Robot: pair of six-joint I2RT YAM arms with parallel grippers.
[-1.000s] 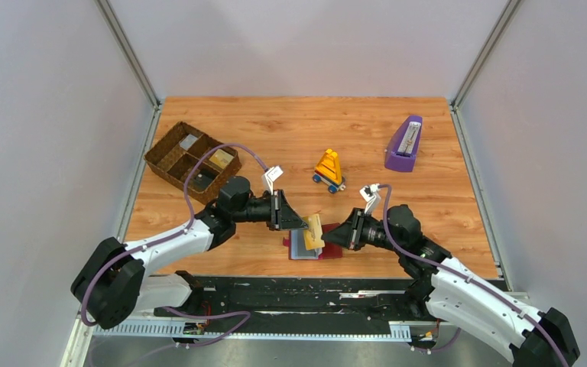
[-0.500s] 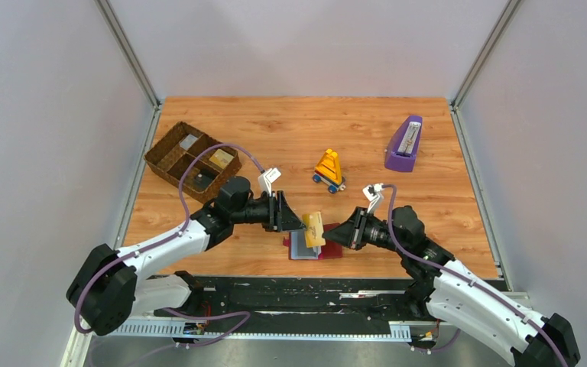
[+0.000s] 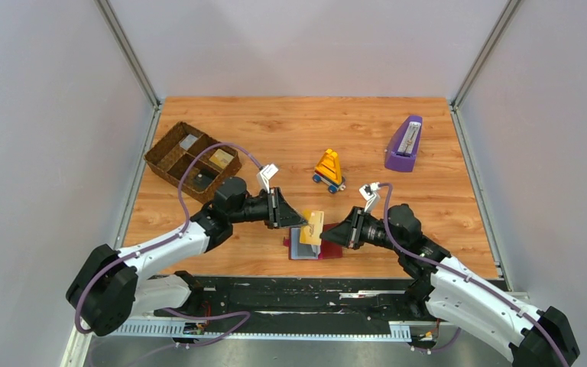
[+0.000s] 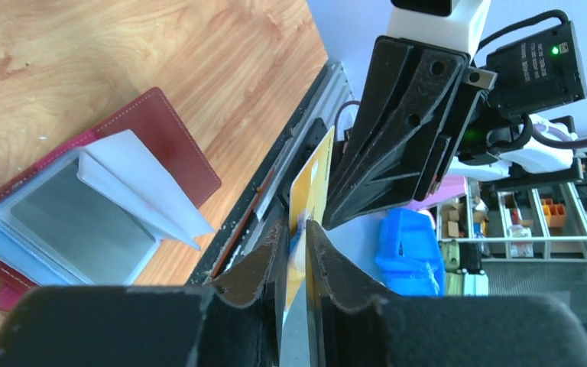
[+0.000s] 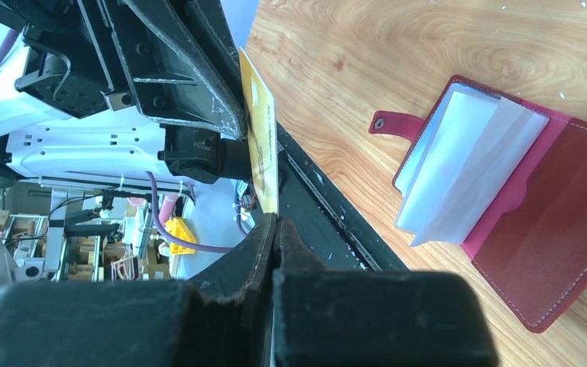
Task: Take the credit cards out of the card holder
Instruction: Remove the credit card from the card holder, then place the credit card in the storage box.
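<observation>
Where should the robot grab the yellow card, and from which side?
By a long edge, fingers on its two flat faces, coming in edge-on from the side. The yellow card is up in the air on edge, thin and flat, so only its faces give a hold. The right gripper pinches it that way.

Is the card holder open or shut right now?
Open: the card holder lies spread on the table, red covers apart, plastic sleeves fanned up.

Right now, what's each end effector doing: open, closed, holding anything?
Left end effector: jaws set narrowly on either side of the yellow card; whether it grips cannot be told.
Right end effector: closed, pinching the yellow card's edge.
</observation>
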